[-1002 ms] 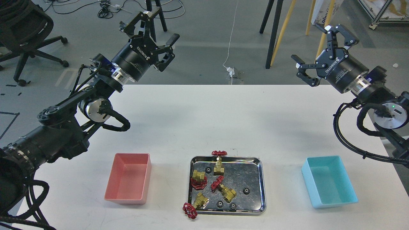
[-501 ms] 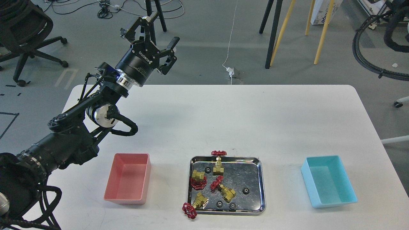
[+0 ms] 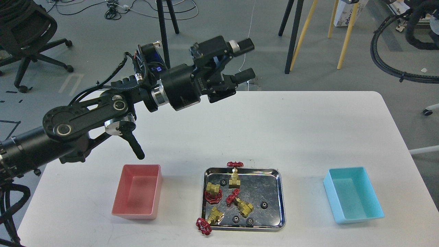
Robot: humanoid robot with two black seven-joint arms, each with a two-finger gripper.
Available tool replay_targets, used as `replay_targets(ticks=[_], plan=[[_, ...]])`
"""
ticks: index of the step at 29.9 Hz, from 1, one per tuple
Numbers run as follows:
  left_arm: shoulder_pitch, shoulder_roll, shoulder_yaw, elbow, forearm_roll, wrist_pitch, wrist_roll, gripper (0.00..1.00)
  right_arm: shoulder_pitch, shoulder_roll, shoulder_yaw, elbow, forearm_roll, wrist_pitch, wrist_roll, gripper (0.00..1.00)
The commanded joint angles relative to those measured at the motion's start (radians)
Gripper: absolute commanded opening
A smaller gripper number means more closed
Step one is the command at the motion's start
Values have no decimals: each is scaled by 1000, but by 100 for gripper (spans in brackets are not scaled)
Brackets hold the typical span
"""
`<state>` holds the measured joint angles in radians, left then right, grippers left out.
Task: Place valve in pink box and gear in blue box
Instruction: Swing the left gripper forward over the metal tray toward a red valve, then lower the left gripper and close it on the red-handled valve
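Around the steel tray the white table holds the pink box to its left and the blue box to its right, and nothing lies between the tray and either box. Inside the tray, among three similar valves and several black gears, one gear lies flat by the right wall, while a brass valve with a red spoked handwheel lies on its side, long axis diagonal, wheel toward the upper left. High over the table's far edge, well apart from the tray, the left gripper points right with fingers spread wide and empty.
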<state>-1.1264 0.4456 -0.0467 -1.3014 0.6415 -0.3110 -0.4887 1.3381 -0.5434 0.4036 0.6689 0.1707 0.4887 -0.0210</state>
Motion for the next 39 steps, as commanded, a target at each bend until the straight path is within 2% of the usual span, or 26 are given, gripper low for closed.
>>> replay_targets(ticks=[1, 5, 8, 12, 16, 23, 32, 39], plan=[[-214, 2, 332, -54, 56, 192, 0, 83, -33, -9, 6, 0, 16, 0, 0, 99], [-467, -28, 647, -157, 92, 341, 0, 83, -57, -12, 6, -8, 20, 0, 0, 99], [-607, -112, 847, -167, 151, 447, 0, 83, -74, -13, 6, -25, 20, 0, 0, 99], [-664, -263, 1068, -171, 239, 610, 0, 83, -96, -12, 7, -43, 20, 0, 0, 99], [-655, -401, 1220, -151, 276, 745, 0, 83, -97, -12, 7, -66, 20, 0, 0, 99], [-589, -439, 1254, -87, 280, 799, 0, 83, -106, -12, 7, -65, 21, 0, 1, 99], [-497, -438, 1349, -4, 330, 800, 0, 83, -109, -12, 7, -65, 20, 0, 0, 99], [-432, -438, 1354, 36, 342, 800, 0, 83, -125, -12, 7, -61, 21, 0, 0, 99]])
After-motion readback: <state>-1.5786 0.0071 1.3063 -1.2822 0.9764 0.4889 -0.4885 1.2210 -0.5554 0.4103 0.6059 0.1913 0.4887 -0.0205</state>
